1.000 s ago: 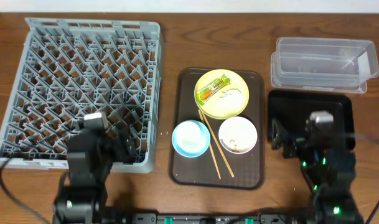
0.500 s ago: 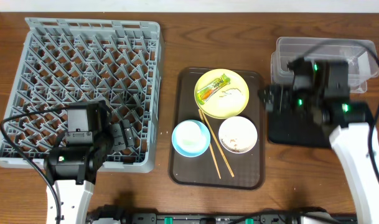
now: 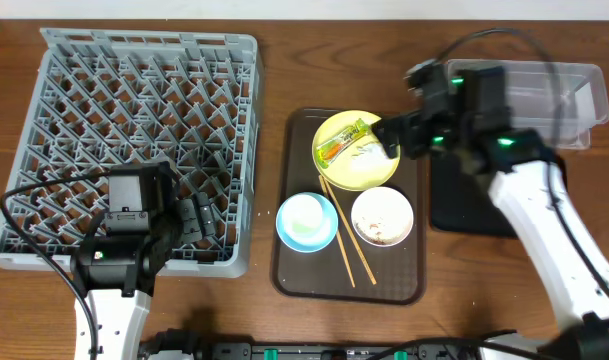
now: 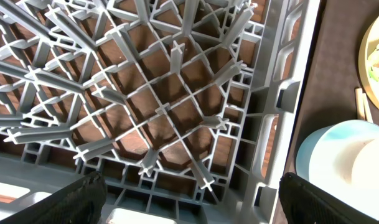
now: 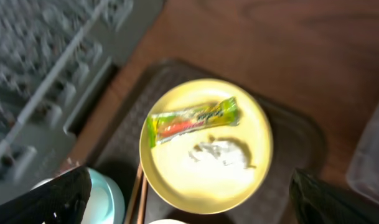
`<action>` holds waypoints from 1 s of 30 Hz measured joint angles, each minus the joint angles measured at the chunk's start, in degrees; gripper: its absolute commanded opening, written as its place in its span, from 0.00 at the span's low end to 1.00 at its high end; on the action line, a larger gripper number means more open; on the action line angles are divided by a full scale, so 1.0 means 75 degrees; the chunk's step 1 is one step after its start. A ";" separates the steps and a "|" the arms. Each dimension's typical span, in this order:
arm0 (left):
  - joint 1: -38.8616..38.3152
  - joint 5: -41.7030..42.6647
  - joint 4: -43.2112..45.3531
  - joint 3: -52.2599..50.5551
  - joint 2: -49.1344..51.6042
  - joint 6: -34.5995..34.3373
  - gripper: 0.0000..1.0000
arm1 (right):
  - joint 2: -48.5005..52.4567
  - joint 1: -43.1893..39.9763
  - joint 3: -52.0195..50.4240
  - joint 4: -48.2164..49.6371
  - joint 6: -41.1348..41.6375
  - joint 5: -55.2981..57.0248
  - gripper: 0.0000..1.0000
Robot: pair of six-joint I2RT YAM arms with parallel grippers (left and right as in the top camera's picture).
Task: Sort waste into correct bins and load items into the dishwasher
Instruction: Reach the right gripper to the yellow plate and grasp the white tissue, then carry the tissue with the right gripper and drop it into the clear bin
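Observation:
The yellow plate [image 3: 356,152] lies at the back of a brown serving tray and carries the green-and-orange wrapper [image 3: 342,142] and a white crumpled scrap [image 3: 370,153]. My right gripper [image 3: 386,136] hovers open over the plate's right edge. In the right wrist view the plate [image 5: 205,180], wrapper [image 5: 192,119] and scrap [image 5: 221,151] lie ahead of the right gripper [image 5: 189,208]. A light blue bowl [image 3: 306,222], a white bowl [image 3: 382,216] with beige leftovers, and chopsticks [image 3: 344,238] sit nearer. My left gripper [image 3: 197,218] stands open over the grey dish rack [image 3: 134,110], and the left gripper [image 4: 192,208] holds nothing.
The clear tub [image 3: 549,95] stands at the back right with the black tray [image 3: 464,205] just in front of it, partly under my right arm. The brown serving tray [image 3: 289,270] sits between rack and bins. The blue bowl [image 4: 320,149] shows beside the rack's wall.
My right arm has swung from above the black tray leftward and back, ending over the yellow plate. The left arm rose over the rack's corner earlier and has since held still.

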 measured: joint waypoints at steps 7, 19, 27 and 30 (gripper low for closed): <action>0.0000 0.0000 -0.0003 0.0000 0.0000 0.0000 0.90 | 0.1285 0.0880 0.0000 0.0090 -0.0213 0.1288 0.89; 0.0000 0.0000 -0.0003 0.0003 0.0000 0.0000 0.90 | 0.2876 0.1099 0.0000 0.0452 0.0417 0.2413 0.76; 0.0000 0.0000 -0.0003 0.0003 0.0000 -0.0003 0.89 | 0.3465 0.1099 0.0000 0.0484 0.0819 0.2474 0.52; 0.0000 0.0000 -0.0003 0.0003 0.0000 -0.0003 0.89 | 0.3532 0.1099 0.0029 0.0551 0.1014 0.2544 0.33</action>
